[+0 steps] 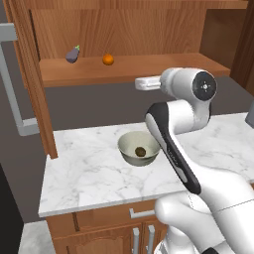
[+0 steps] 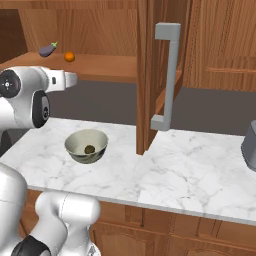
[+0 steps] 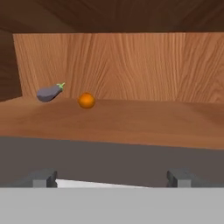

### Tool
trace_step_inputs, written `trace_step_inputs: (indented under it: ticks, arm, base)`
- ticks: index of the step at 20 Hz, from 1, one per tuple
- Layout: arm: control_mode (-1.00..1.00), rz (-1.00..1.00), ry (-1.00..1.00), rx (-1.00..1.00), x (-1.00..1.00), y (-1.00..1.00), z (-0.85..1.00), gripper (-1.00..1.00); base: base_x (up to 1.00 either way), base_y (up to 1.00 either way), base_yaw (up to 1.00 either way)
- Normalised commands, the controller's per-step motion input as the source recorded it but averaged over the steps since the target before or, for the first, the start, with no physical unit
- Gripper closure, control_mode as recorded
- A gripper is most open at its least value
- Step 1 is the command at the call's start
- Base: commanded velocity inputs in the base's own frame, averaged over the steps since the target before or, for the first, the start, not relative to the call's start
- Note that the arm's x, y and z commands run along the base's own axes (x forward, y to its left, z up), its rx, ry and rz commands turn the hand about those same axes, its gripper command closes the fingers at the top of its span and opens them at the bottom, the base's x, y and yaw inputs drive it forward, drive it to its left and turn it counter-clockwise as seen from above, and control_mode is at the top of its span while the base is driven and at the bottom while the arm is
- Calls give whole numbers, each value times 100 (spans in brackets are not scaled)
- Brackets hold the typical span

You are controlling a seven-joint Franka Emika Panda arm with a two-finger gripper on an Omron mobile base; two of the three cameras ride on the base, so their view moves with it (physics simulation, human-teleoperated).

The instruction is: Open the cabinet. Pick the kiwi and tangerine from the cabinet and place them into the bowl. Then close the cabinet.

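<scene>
The cabinet (image 1: 149,67) stands open, its doors (image 2: 147,75) swung out to both sides. The tangerine (image 1: 108,59) (image 2: 69,57) (image 3: 86,100) rests on the wooden shelf, toward its left. The kiwi (image 1: 141,151) (image 2: 90,149) lies inside the bowl (image 1: 130,149) (image 2: 75,142) on the marble counter. My gripper (image 3: 112,178) is open and empty. It hangs in front of the shelf's edge, level with it, well short of the tangerine. In the left base view the hand (image 1: 144,83) sits above the bowl, pointing at the cabinet.
A purple eggplant (image 1: 73,55) (image 3: 50,92) lies just left of the tangerine. The open door's long grey handle (image 2: 170,75) juts over the counter at the right. A grey object (image 2: 250,145) stands at the counter's far right. Lower cabinets (image 1: 144,233) run beneath the counter.
</scene>
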Motion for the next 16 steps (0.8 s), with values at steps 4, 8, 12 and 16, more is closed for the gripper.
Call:
trace_step_inputs:
  ticks: [4,8,12,16]
  arm:
    - [-100,0,-6,0,0,0,33,-100]
    - [-100,0,-3,0,3,17,30,-100]
    - [-100,0,-1,0,15,31,9,-100]
    - [-100,0,0,0,27,36,5,-100]
  base:
    - [0,0,0]
    - [0,0,0]
    - [0,0,0]
    - [0,0,0]
